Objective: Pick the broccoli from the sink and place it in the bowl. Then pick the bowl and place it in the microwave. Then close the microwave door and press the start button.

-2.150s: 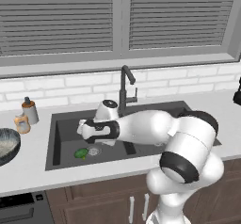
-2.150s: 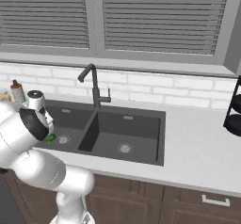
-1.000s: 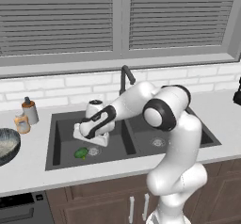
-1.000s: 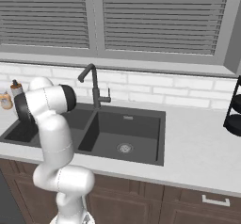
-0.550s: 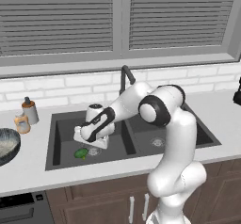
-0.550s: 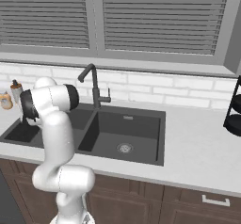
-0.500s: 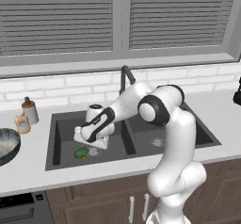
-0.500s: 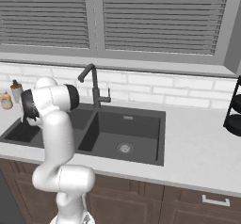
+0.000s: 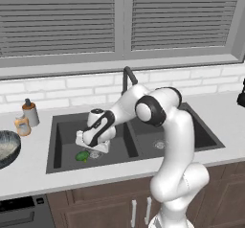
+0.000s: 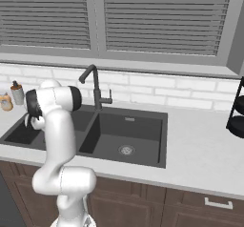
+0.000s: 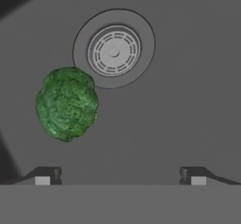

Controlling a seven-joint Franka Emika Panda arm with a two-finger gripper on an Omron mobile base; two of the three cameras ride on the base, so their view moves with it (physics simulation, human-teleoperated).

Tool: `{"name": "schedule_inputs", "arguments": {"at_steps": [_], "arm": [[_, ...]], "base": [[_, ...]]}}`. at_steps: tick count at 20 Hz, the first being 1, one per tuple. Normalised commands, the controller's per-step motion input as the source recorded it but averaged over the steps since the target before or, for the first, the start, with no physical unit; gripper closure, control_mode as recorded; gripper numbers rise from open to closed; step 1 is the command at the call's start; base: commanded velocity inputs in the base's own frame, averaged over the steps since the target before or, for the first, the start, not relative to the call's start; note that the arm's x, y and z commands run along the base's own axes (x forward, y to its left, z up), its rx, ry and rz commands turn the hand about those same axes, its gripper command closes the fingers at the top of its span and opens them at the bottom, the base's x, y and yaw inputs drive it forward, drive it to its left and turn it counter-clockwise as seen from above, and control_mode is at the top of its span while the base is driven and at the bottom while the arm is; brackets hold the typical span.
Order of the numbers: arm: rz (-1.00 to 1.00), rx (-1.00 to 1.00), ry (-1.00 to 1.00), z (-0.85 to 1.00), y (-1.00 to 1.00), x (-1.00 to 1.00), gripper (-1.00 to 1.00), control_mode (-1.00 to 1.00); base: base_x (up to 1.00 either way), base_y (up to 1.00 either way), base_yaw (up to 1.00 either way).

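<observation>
Wide-open, empty jaws [image 11: 120, 175] hang over the sink [image 9: 62, 126] floor. In the hand view the broccoli [image 11: 67, 102] lies at 10 o'clock, touching the drain [image 11: 113, 49] rim. The left base view adds the bowl [image 9: 5, 147] on the counter, at 9 o'clock from the sink.

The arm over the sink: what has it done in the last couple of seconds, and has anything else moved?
The arm folded up into a more upright pose, keeping its hand low over the left basin of the sink, where the open fingers hang just above the broccoli. Nothing was grasped or let go. The broccoli lies as before beside the drain; the bowl, the faucet and the bottles stayed put.
</observation>
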Motion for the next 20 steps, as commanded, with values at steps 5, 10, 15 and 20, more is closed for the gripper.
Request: {"name": "schedule_inputs", "arguments": {"at_steps": [5,10,15,20], "arm": [[0.0,0.0,0.0,-0.2,0.0,0.25,-1.0,-1.0],[0.0,0.0,-0.06,-0.2,0.04,0.07,-1.0,-1.0],[-0.01,0.0,-0.04,-0.21,0.31,0.11,-1.0,-1.0],[-0.04,0.0,0.0,-0.1,0.23,0.3,-1.0,-1.0]], "base": [[0.0,0.0,0.0],[0.0,0.0,0.0],[0.0,0.0,0.0],[0.0,0.0,0.0]]}}
